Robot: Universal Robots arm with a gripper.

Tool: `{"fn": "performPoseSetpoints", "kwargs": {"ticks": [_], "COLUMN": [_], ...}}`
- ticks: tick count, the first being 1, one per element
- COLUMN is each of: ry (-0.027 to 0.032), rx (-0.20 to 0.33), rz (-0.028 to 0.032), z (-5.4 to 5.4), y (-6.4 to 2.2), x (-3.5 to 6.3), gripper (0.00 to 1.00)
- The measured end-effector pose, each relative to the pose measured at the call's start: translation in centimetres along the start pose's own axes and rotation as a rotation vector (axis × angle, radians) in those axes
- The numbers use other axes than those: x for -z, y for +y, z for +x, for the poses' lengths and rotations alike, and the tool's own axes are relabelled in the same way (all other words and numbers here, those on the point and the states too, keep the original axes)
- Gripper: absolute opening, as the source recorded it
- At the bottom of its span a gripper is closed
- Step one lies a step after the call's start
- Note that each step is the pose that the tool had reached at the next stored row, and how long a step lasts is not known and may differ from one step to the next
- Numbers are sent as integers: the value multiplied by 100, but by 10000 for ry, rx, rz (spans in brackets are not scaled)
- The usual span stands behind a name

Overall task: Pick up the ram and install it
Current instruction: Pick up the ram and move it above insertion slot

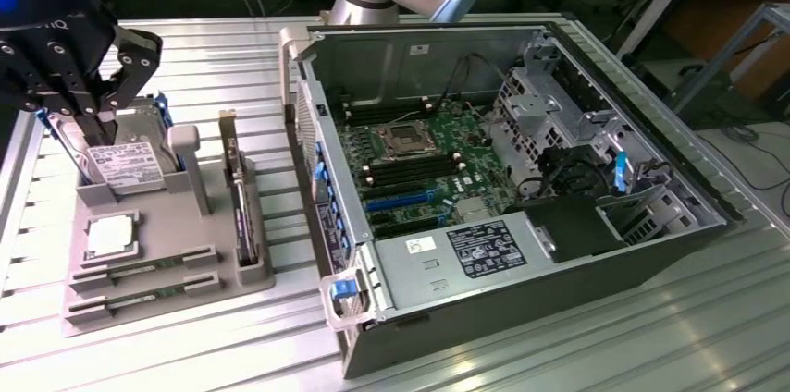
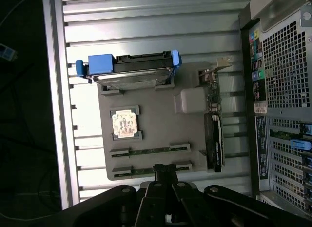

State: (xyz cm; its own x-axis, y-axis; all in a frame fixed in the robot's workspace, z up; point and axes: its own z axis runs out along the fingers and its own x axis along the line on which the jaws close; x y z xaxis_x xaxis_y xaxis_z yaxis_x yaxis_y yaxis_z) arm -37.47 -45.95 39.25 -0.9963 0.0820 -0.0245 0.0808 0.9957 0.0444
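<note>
Closest to the wrist camera, the gripper has its fingers pressed together, holding nothing. In the exterior view it hangs over the hard drive at the tray's far left. The ram sits on edge in the tray's nearest slot, its long axis running left to right, with its twin just behind.

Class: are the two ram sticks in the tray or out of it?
In: one ram stick and the other sit in tray slots.
</note>
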Motion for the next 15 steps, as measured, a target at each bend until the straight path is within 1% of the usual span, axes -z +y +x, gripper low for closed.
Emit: {"fn": "performPoseSetpoints", "kwargs": {"ticks": [8, 12, 15], "ry": [0, 1, 0], "rx": [0, 0, 0], "rz": [0, 0, -1], "z": [0, 2, 4], "y": [0, -6, -11], "x": [0, -69, -168], "gripper": [10, 10, 10]}}
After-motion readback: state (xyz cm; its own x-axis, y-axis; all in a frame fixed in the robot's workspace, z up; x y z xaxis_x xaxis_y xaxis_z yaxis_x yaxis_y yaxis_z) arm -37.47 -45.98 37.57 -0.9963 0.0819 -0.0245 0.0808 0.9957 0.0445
